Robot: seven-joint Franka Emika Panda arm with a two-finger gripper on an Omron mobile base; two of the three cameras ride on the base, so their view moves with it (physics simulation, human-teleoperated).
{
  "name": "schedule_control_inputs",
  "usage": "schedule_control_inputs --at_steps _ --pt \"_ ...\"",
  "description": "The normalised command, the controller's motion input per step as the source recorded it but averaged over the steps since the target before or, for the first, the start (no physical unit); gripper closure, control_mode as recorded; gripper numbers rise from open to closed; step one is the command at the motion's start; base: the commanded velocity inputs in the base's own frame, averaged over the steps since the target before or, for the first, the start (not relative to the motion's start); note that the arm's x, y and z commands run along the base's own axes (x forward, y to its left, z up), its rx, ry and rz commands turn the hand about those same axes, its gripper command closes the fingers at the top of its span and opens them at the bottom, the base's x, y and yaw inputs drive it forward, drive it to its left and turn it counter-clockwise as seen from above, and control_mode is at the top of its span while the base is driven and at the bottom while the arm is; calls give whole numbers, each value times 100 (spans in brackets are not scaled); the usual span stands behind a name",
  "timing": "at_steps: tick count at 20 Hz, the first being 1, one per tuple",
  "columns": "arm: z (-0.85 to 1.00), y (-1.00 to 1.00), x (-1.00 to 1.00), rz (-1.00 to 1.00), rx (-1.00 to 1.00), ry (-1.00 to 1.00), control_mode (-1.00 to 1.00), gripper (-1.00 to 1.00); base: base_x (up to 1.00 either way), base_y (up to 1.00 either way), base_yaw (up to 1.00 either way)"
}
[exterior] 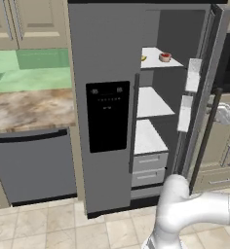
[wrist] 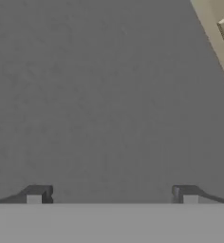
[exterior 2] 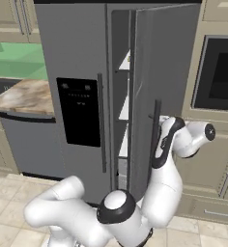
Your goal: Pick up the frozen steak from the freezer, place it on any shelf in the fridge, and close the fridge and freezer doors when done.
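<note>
The frozen steak [exterior: 165, 57] lies on the top white shelf [exterior: 153, 58] of the fridge [exterior: 173, 87], beside a small yellow item [exterior: 143, 58]. The freezer sits hidden behind its shut door with the black dispenser panel [exterior: 107, 115]. The plain fridge door [exterior 2: 166, 72] stands partly ajar, its white inner bins [exterior: 192, 75] facing the shelves. My gripper [exterior 2: 159, 144] is at the outer face of that door, next to its dark bar handle [exterior 2: 155, 130]. In the hand view my gripper [wrist: 112, 194] is open, with the fingers spread wide, nothing between them and grey door surface right ahead.
A marble counter [exterior: 29, 107] over a grey dishwasher [exterior: 34, 165] lies left of the unit. A wall oven [exterior 2: 217, 75] and beige cabinets [exterior 2: 210, 164] stand to the right, close behind my arm. Two more white shelves and grey drawers [exterior: 148, 168] sit lower in the fridge.
</note>
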Motion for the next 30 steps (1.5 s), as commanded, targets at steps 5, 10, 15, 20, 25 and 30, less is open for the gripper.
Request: schedule_control_inputs --at_steps 5,10,15,20,25,30 --pt "3 100 36 0 11 -7 -100 -100 0 0 0" --pt "11 88 42 0 15 -5 -100 -100 0 0 0" --pt "17 64 53 -1 18 -2 -100 -100 0 0 0" --pt "10 25 68 -9 13 0 -100 -100 0 0 0" --pt "0 0 85 -14 0 0 -100 -100 0 0 0" --pt "0 0 78 -16 -1 1 -100 -100 0 0 0"
